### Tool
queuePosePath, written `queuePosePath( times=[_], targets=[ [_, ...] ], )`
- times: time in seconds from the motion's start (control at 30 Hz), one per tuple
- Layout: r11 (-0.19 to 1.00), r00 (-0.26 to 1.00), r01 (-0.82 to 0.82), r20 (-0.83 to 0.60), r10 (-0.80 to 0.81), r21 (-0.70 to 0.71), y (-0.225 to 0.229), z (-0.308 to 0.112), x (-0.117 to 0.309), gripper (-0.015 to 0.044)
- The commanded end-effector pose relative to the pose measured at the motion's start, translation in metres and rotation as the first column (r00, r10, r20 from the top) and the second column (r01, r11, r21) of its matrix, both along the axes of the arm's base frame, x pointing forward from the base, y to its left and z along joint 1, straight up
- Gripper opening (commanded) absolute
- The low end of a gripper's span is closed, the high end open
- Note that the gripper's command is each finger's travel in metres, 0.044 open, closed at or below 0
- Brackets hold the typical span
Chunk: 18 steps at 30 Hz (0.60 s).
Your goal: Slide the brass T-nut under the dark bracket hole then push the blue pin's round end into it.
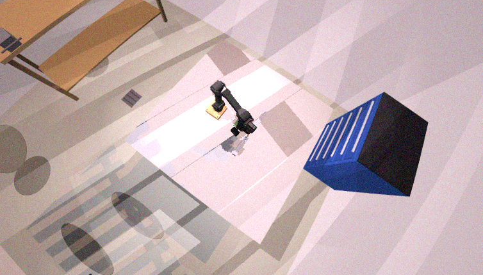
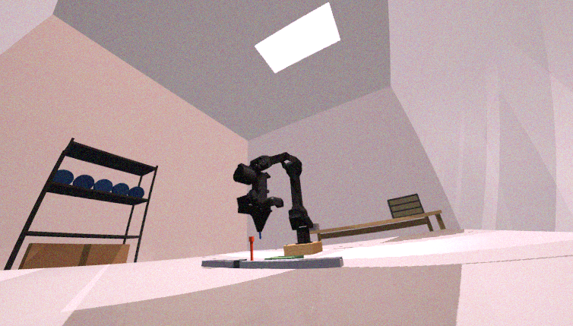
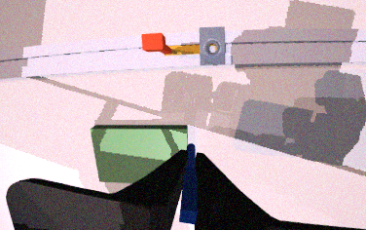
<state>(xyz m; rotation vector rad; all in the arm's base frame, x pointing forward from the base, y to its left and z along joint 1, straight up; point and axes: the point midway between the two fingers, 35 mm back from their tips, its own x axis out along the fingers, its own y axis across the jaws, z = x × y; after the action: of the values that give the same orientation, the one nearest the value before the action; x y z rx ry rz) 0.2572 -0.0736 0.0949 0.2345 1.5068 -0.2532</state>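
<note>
End effector pinches the slim blue cylindrical pin; in the wrist view, the flat green rectangular tray lies toward ten o'clock.

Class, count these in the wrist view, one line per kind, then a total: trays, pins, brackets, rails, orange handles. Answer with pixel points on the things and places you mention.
Trays (image 3: 141,146): 1
Pins (image 3: 190,182): 1
Brackets (image 3: 205,36): 1
Rails (image 3: 97,58): 1
Orange handles (image 3: 153,42): 1
Total: 5
</note>
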Motion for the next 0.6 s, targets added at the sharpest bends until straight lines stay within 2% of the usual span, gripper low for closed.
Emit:
queuePosePath(
  times=[0.0,0.57],
  targets=[
    [1.0,1.0,0.004,0.002,-0.004,-0.002,-0.005,-0.001,0.011,-0.015],
    [1.0,0.999,0.021,0.028,-0.021,-0.011,-0.026,-0.005,0.06,-0.015]
  ],
)
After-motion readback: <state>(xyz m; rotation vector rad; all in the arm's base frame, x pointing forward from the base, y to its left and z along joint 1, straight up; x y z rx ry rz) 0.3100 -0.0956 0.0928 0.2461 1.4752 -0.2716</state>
